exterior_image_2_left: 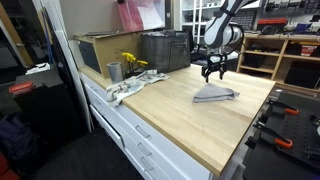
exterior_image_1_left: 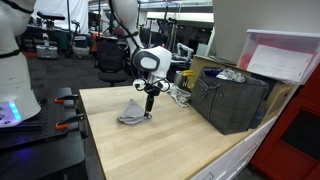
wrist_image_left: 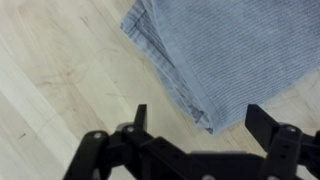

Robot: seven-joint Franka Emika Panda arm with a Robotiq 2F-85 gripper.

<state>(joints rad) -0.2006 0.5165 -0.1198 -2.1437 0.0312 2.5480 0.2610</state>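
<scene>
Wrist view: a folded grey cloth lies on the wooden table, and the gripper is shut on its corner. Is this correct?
Not quite. The gripper is open, not shut. In the wrist view its fingers stand wide apart over the corner of the folded grey cloth, which lies on the wooden table.

The pincer is matte black. It has two flat, straight fingers with squared tips, each carried on bare black linkage bars joined by round pivot pins. Just above the pincer, in both exterior views, sits a rounded white wrist housing with a dark circular face. Above that, in an exterior view, the arm is built of smooth, glossy white tubular shells, with darker bands where the segments meet.
</scene>
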